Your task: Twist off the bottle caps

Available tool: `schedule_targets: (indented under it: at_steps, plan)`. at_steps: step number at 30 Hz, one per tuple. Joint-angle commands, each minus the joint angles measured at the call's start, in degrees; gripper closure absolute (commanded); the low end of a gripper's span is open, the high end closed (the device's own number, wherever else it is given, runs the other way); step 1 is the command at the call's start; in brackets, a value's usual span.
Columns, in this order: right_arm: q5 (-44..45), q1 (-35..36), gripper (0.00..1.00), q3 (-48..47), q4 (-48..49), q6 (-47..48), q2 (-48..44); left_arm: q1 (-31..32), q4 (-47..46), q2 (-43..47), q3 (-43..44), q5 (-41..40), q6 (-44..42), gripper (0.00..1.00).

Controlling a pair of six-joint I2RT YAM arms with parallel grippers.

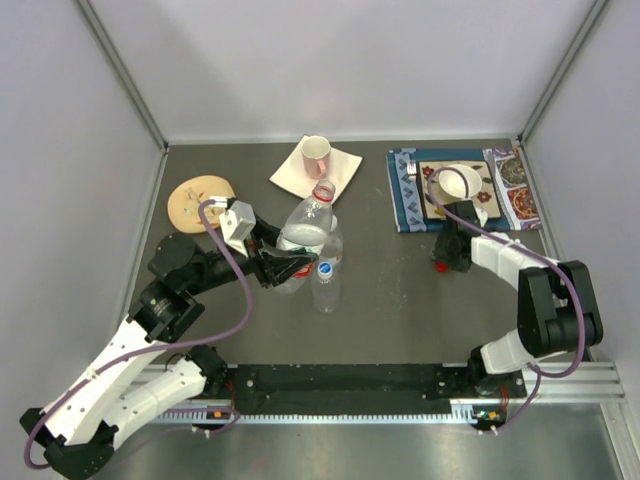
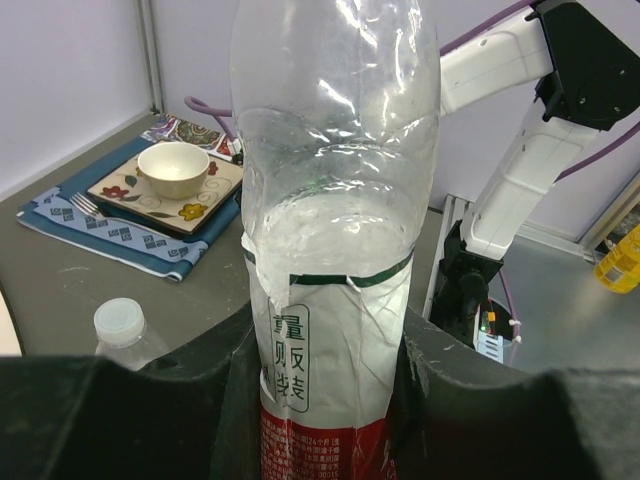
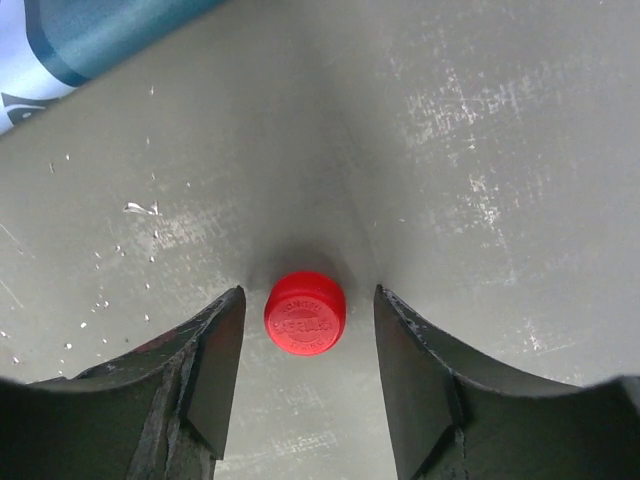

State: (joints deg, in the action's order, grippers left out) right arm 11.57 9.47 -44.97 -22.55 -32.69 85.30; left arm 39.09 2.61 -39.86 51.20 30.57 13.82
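My left gripper (image 1: 290, 268) (image 2: 325, 400) is shut on the labelled body of a clear bottle (image 1: 308, 225) (image 2: 330, 250), which leans toward the table's middle. Its neck (image 1: 322, 192) carries a red ring and no cap. Right beside it stands a second bottle (image 1: 327, 280) with a white cap (image 1: 326, 268) (image 2: 120, 322) screwed on. A red cap (image 3: 305, 312) (image 1: 440, 266) lies loose on the table, top up. My right gripper (image 3: 308, 300) (image 1: 447, 260) hangs low over it, open, with a gap on each side of the cap.
A blue placemat (image 1: 405, 200) at the back right carries a patterned plate and a white bowl (image 1: 460, 181) (image 2: 173, 168). A pink-lined mug (image 1: 316, 155) sits on a plate at the back middle. A round wooden disc (image 1: 198, 200) lies at the left.
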Motion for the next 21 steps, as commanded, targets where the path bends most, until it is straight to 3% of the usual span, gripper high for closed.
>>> schedule_targets:
  at_steps: [1, 6, 14, 18, 21]
  plan:
    - [-1.2, -0.51, 0.44, 1.11, 0.22, 0.17, -1.8, -0.07, -3.49, 0.74, -0.57, -0.07, 0.68, 0.63]
    - [-4.01, -0.34, 0.38, 0.24, -0.83, -1.15, -10.13, -0.15, -3.67, 0.4, -0.57, -0.42, 0.41, 0.62]
    - [-6.63, 0.54, 0.34, -16.89, -11.03, -0.97, -23.76, -0.07, -4.54, -2.85, 1.36, -0.42, 0.15, 0.62]
    - [-12.87, 3.09, 0.34, -20.07, -3.06, -0.36, -33.95, -0.07, -4.72, -7.59, 3.11, 1.33, -0.2, 0.61]
    - [-26.83, 3.36, 0.3, -20.06, 6.34, -2.02, -38.8, -0.07, -4.63, -11.1, 4.61, 3.7, -0.38, 0.6]
